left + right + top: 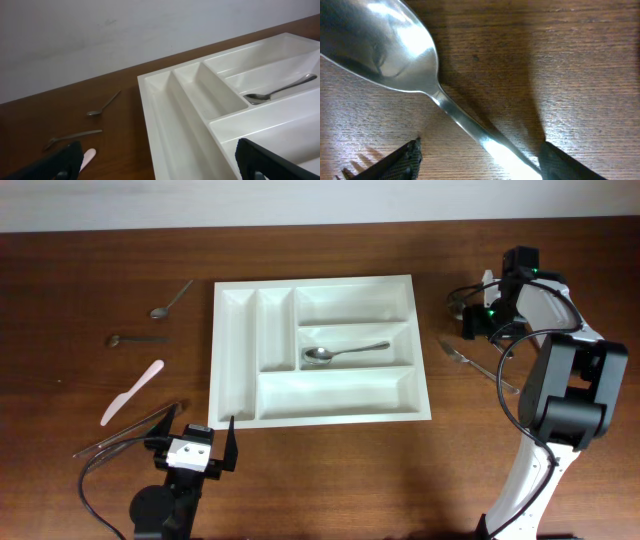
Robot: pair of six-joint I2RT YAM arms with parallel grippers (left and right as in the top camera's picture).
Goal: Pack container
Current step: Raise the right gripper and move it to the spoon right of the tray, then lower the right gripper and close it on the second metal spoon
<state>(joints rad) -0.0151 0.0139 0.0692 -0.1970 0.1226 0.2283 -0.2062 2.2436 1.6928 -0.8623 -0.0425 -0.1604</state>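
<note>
Right end effector (479,159) spread wide astride spoon (385,45) handle, left end effector (196,438) wide beside container (318,281) corner

The spoon (390,50) and fork (351,166) run past the edges

White five-compartment container (330,393) mid-table (330,480), one metal spoon (345,352) lying in middle right compartment. Loose to its left: small spoon (172,299), second small utensil (138,338), white plastic knife (131,393). Left gripper (196,438), fingers spread, at container's near-left corner. Right gripper (470,318) low beyond right edge, fork (478,364) just beside.
</note>
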